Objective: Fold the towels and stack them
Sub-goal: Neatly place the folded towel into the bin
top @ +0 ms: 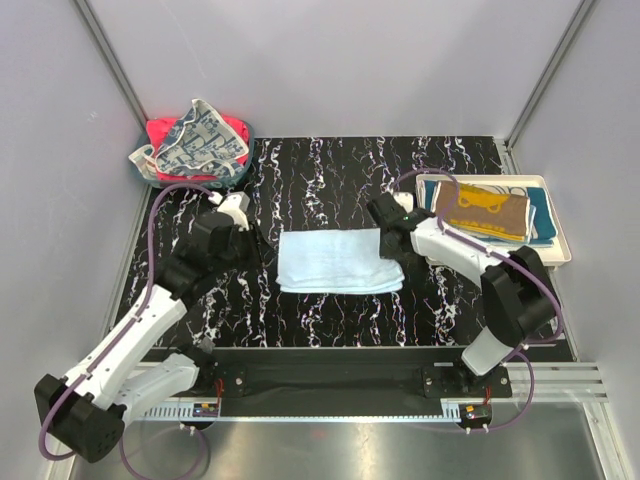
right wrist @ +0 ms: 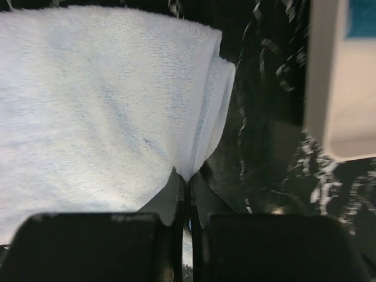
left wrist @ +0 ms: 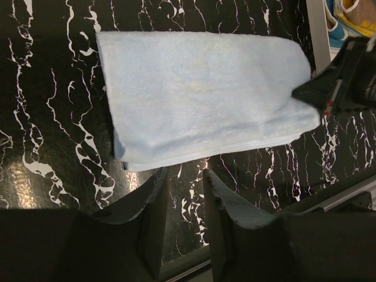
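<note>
A light blue towel [top: 338, 262] [left wrist: 205, 94] [right wrist: 100, 100] lies folded flat on the middle of the black marbled table. My right gripper [top: 393, 262] [right wrist: 188, 176] is shut on the towel's right-hand folded edge, pinching a point of cloth between its tips; it shows dark at the towel's right end [left wrist: 329, 94] in the left wrist view. My left gripper [top: 258, 250] [left wrist: 182, 173] stands open just short of the towel's left near edge, with nothing between its fingers. More towels, red-pink and white with blue print [top: 192, 143], are heaped at the back left. A mustard-brown towel [top: 487, 211] lies on a teal one [top: 540, 215] at the right.
The heap of towels at the back left sits in a teal bin [top: 243, 165]. The cream tray [top: 557, 228] [right wrist: 329, 88] holding the mustard and teal towels stands close to the right of my right gripper. Grey walls enclose the table on three sides.
</note>
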You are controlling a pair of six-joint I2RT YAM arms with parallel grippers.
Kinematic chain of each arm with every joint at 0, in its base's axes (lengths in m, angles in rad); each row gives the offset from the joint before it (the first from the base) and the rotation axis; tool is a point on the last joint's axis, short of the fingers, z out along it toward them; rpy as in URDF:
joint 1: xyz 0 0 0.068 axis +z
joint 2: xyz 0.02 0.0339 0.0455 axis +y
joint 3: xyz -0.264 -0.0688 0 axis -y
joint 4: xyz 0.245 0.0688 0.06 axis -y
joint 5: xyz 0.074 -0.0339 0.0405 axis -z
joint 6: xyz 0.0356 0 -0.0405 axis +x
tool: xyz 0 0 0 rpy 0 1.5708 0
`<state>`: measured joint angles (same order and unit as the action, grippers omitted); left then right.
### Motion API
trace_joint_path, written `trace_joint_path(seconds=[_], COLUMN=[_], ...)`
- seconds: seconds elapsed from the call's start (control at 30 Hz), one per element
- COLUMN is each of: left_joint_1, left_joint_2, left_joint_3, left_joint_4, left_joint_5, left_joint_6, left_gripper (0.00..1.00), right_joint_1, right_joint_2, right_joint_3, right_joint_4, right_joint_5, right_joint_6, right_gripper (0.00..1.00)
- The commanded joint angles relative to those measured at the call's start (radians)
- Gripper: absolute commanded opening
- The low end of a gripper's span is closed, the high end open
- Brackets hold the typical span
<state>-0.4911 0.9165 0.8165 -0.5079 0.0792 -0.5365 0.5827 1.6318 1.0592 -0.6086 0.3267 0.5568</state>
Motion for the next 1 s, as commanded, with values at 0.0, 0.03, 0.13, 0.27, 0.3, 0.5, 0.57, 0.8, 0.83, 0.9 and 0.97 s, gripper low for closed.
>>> trace_joint_path(seconds=[0.0, 0.03, 0.13, 0.27, 0.3, 0.5, 0.57, 0.8, 0.83, 0.9, 0.97], left_joint_1=[-0.003, -0.003, -0.001, 0.003, 0.006, 0.014, 0.014, 0.020, 0.019, 0.023, 0.023], left_joint_2=[-0.031, -0.031, -0.027, -0.016, -0.013, 0.001, 0.002, 0.018, 0.021, 0.027, 0.035], left_joint_3=[0.075, 0.076, 0.076, 0.073, 0.073, 0.073, 0.072, 0.067, 0.069, 0.070, 0.070], left_joint_4=[-0.023, -0.030, -0.032, -0.023, -0.023, -0.027, -0.027, -0.023, -0.021, -0.023, -0.021], left_joint_5=[0.013, 0.010, 0.014, 0.040, 0.045, 0.050, 0.054, 0.065, 0.073, 0.077, 0.083], left_joint_6=[0.058, 0.062, 0.070, 0.069, 0.072, 0.078, 0.078, 0.078, 0.079, 0.081, 0.081], left_gripper=[0.35, 0.35, 0.35, 0.35, 0.35, 0.35, 0.35, 0.35, 0.35, 0.35, 0.35], right_joint_1=[0.003, -0.003, -0.018, -0.041, -0.047, -0.083, -0.089, -0.119, -0.124, -0.129, -0.130], right_joint_2=[-0.053, -0.047, -0.032, -0.009, -0.006, -0.012, -0.010, 0.011, 0.014, 0.022, 0.031], right_joint_3=[0.166, 0.227, 0.335, 0.450, 0.493, 0.637, 0.679, 0.829, 0.841, 0.883, 0.912], right_joint_4=[-0.184, -0.228, -0.287, -0.341, -0.352, -0.402, -0.424, -0.430, -0.427, -0.428, -0.428], right_joint_5=[0.222, 0.248, 0.311, 0.342, 0.350, 0.367, 0.377, 0.407, 0.407, 0.403, 0.400], right_joint_6=[-0.129, -0.144, -0.218, -0.296, -0.307, -0.388, -0.414, -0.497, -0.506, -0.526, -0.544], right_gripper=[0.00, 0.00, 0.00, 0.00, 0.00, 0.00, 0.00, 0.00, 0.00, 0.00, 0.00])
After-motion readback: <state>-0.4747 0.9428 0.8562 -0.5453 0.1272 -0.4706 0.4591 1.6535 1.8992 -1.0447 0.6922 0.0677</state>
